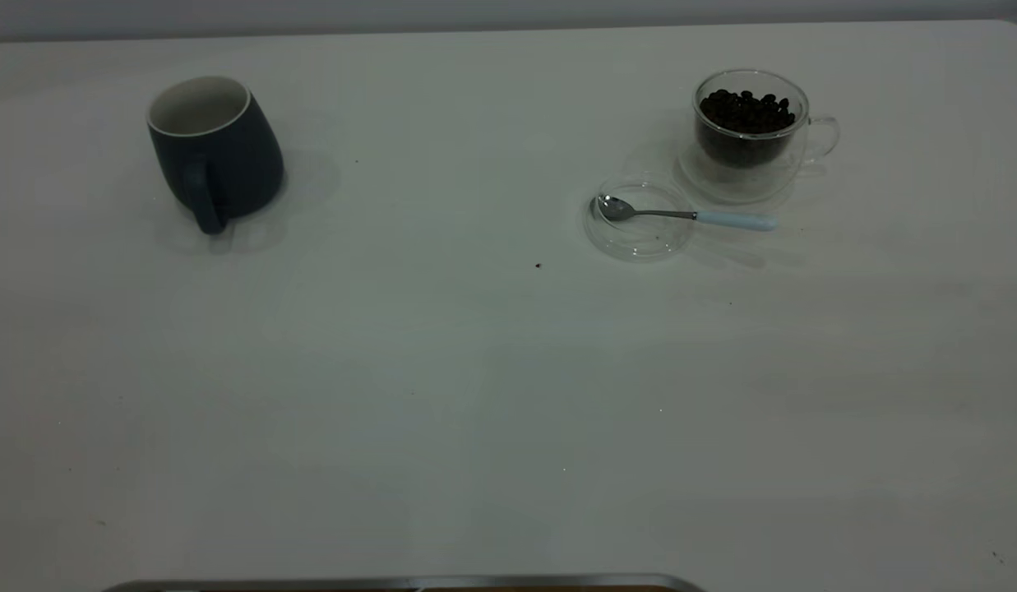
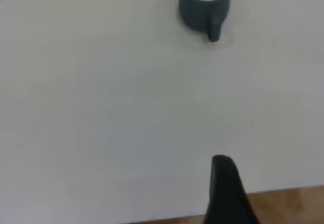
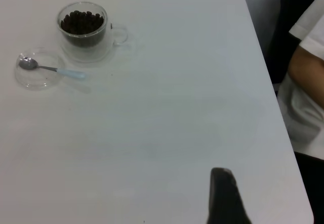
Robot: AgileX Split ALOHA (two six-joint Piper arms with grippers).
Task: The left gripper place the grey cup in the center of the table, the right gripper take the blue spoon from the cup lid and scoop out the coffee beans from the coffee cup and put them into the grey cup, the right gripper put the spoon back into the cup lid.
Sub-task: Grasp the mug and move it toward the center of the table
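The grey cup [image 1: 216, 148] stands upright at the table's [image 1: 442, 395] far left, handle toward the camera; in the left wrist view the grey cup [image 2: 204, 8] is far off, with dark bits inside its rim. At the far right stands the coffee cup [image 1: 751, 136], holding coffee beans [image 1: 746, 111]. Just in front of it lies the cup lid [image 1: 640, 220], with the blue spoon [image 1: 689, 215] resting across it, bowl in the lid and handle out to the right. Neither gripper shows in the exterior view. My left gripper [image 2: 223, 160] and right gripper [image 3: 221, 172] each show as one dark tip, shut and empty, near the table's front edge.
A dark speck [image 1: 538, 265] lies on the table in front of the lid. A seated person's arm in a white sleeve [image 3: 306, 67] is just past the table's right edge. A metal strip [image 1: 393, 583] runs along the near edge.
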